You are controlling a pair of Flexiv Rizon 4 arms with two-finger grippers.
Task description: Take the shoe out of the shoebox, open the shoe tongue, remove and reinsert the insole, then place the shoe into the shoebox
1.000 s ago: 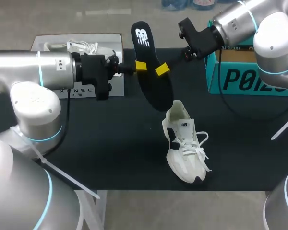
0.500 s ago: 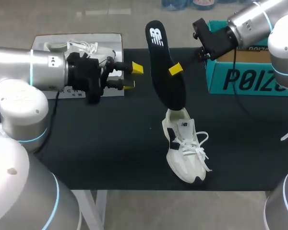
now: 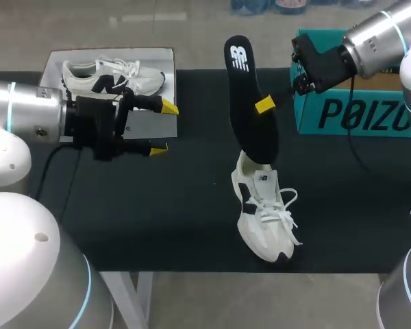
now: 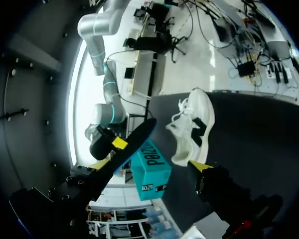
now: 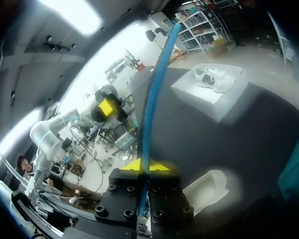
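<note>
Pinching the insole (image 3: 247,96) in the right gripper (image 3: 261,106), long axis near upright, lower end just above the heel opening of the shoe (image 3: 264,212) on the table (image 3: 151,212); left gripper (image 3: 163,126) open-fingered, well apart.

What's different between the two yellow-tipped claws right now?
The left gripper is open and holds nothing; the right gripper is shut on the black insole. The left gripper hangs near the white box at the table's far left; the right gripper holds the insole steeply on end, its lower tip over the heel of the white shoe. Both have black bodies and yellow fingertips.
</note>
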